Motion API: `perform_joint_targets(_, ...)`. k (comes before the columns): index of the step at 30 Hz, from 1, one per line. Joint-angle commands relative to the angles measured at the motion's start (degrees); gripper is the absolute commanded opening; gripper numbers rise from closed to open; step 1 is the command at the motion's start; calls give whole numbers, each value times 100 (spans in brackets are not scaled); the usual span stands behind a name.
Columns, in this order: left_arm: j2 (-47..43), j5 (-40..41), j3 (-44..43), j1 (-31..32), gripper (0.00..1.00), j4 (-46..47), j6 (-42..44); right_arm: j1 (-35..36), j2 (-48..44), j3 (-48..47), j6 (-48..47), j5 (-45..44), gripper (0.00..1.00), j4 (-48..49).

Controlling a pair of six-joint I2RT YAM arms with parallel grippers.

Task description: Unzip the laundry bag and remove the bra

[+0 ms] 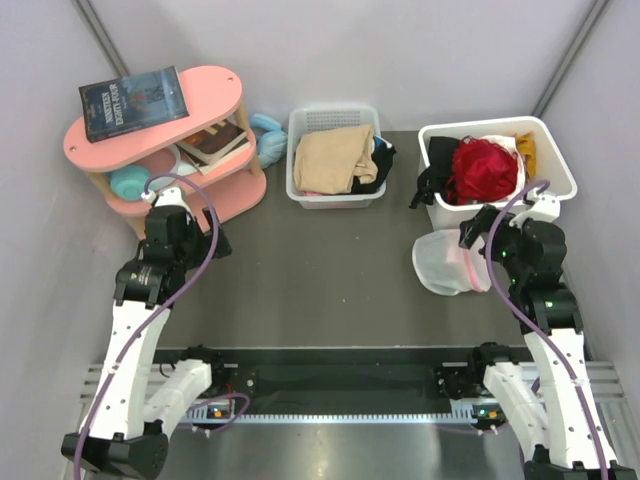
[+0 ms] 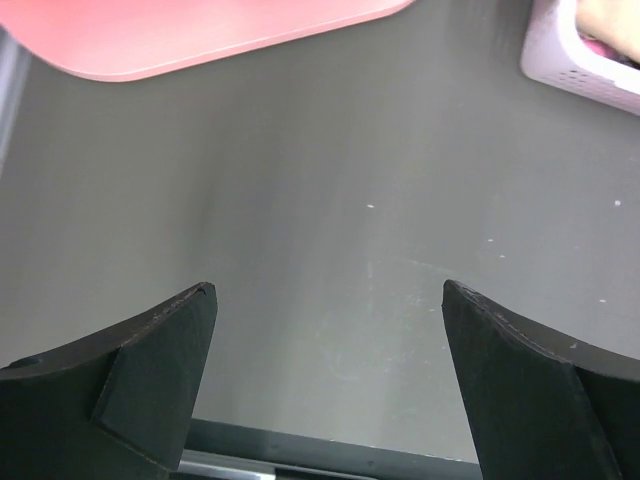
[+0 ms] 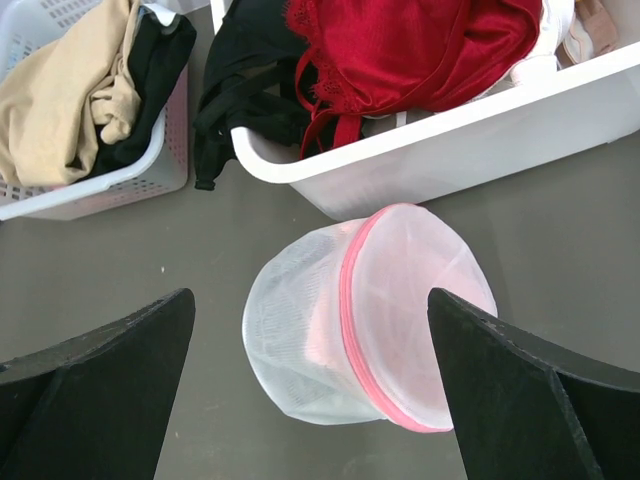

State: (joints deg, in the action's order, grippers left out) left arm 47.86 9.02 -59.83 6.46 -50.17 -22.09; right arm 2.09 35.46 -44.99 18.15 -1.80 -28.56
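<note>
The bag lies on its side on the dark desk, touching the front wall of the white bin at the right. A pink zipper trim rings it. Its contents show only as a pale pinkish shape through the mesh, and the bra cannot be made out. The right pincer hovers directly above the bag, fingers spread wide on either side of it. In the bin a red lacy garment is heaped on top, and a black garment spills over the left rim. A perforated basket near the desk's centre holds a folded tan garment with black fabric beside it. At far left the left pincer, also wide apart, hangs over bare desk near a pink shelf carrying a book.
</note>
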Motion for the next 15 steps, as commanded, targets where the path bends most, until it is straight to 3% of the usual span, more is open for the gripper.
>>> perform_joint_targets(1,-110,312,-309,5,99,-256,248,46,-57,8,-101,49,100,70)
perform_joint_targets(8,-426,-215,-196,5,99,-81,626,46,31,-36,-189,22,100,-176)
perform_joint_targets(15,-242,-875,-108,13,90,7,566,46,259,-1,-294,13,100,-536)
